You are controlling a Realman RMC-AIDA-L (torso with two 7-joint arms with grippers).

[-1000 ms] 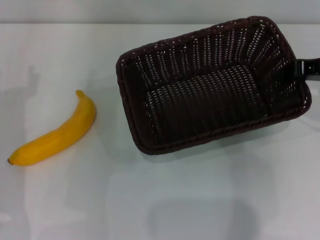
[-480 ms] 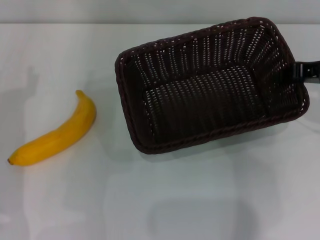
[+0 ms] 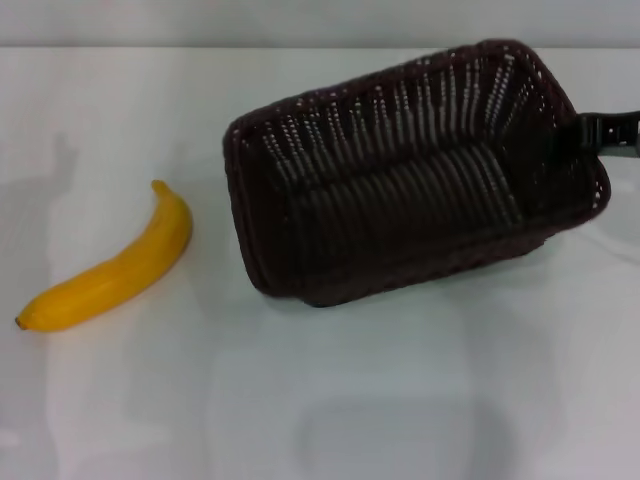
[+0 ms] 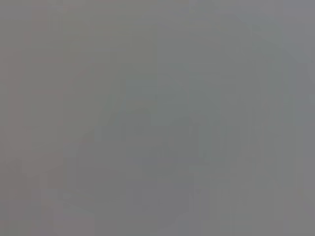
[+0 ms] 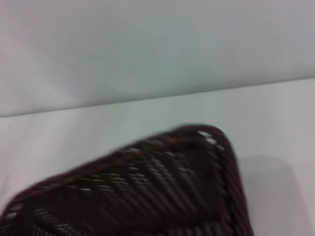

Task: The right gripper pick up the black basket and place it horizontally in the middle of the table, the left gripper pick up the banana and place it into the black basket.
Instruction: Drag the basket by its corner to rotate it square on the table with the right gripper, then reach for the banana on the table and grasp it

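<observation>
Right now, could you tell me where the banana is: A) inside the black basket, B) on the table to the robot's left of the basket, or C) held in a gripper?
B: the banana lies on the table, apart from the black basket.

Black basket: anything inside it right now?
Nothing shows inside the black basket: only its woven floor and walls. The near-side wall hides the strip of floor behind it. The banana lies on the table, apart on its left. The right gripper is at the basket's right end.
</observation>
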